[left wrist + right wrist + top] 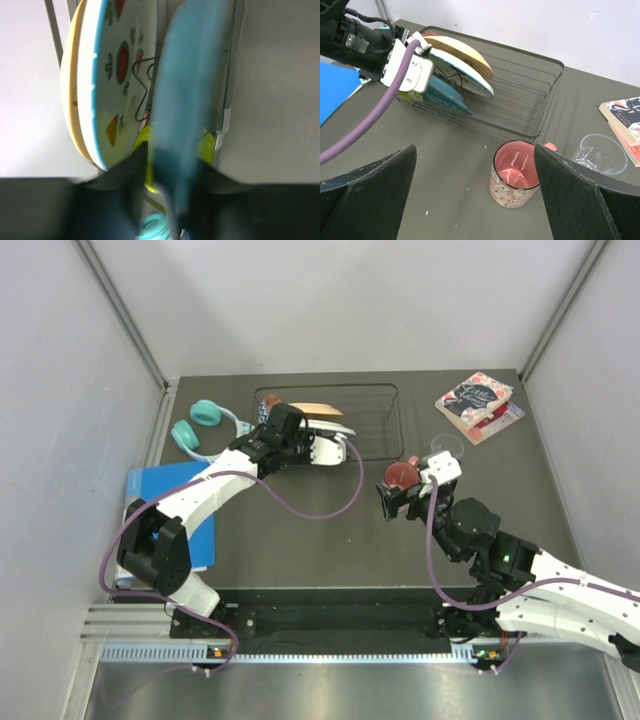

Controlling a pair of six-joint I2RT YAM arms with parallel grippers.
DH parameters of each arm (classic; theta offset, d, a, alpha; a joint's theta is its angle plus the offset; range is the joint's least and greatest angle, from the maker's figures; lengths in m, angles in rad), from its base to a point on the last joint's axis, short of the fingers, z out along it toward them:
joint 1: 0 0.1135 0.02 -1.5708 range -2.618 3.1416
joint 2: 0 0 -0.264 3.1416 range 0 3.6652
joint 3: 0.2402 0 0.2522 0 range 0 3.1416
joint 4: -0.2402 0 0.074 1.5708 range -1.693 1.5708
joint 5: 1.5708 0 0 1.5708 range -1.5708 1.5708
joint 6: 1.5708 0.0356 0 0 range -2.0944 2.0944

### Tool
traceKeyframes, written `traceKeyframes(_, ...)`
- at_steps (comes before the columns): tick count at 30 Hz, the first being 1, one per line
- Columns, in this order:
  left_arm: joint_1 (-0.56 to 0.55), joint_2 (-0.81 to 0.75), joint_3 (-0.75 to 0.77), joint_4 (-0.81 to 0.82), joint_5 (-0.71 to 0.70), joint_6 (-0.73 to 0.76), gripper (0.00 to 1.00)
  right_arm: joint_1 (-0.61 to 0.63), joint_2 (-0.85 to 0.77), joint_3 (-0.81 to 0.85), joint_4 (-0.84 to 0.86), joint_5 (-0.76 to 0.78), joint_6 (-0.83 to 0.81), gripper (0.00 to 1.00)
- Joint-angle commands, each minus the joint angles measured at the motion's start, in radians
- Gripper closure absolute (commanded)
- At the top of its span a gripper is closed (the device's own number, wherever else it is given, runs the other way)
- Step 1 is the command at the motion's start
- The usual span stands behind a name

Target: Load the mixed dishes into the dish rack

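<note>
Pink floral mug point(514, 172): where is it, and have you got it?

Not got it. It stands upright on the table, mouth up, toward 3 o'clock of the table's centre, right under my right gripper point(475, 165). Those jaws are spread as wide as they go and hold nothing. The mug shows between my fingers, and I'd say the spread is there so the rim can pass inside.

And beyond it?

A clear cup point(597, 152) sits near the mug at its 2 o'clock, too near for a sloppy closing. Farther off, at 10 o'clock, is the dish rack point(540, 100). At its 9 o'clock end my left gripper point(310, 448) is letting go of the teal scalloped plate point(187, 100), set on edge beside the white watermelon-slice plate point(117, 80) and the cream bird-print plate point(462, 52), both leaning there. It's on edge so the prongs can prop it, I reckon.
</note>
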Motion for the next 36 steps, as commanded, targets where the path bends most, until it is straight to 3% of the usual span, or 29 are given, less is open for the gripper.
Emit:
traceKeyframes(1, 0.001, -0.022, 0.081, 0.054, -0.053, 0.018, 0.49, 0.011, -0.013, -0.005, 0.02, 0.0, 0.034, 0.01)
traceKeyframes(3, 0.0, -0.025, 0.087, 0.057, -0.067, 0.012, 0.36, 0.012, -0.009, -0.007, 0.02, 0.0, 0.032, 0.01)
traceKeyframes(7, -0.01, -0.045, 0.084, 0.044, -0.087, 0.011, 0.01, 0.009, 0.01, 0.0, 0.02, -0.003, 0.029, 0.0)
traceKeyframes(21, -0.013, -0.19, 0.097, -0.068, -0.099, -0.025, 0.01, -0.034, 0.247, 0.095, 0.055, 0.092, 0.025, 0.0)
traceKeyframes(30, -0.011, -0.301, 0.041, -0.1, -0.13, -0.034, 0.01, -0.354, 0.502, 0.222, 0.116, -0.017, 0.155, 0.0)
traceKeyframes(36, -0.007, -0.306, 0.038, -0.077, -0.148, -0.044, 0.01, -0.399, 0.724, 0.383, 0.222, -0.127, -0.036, 0.0)
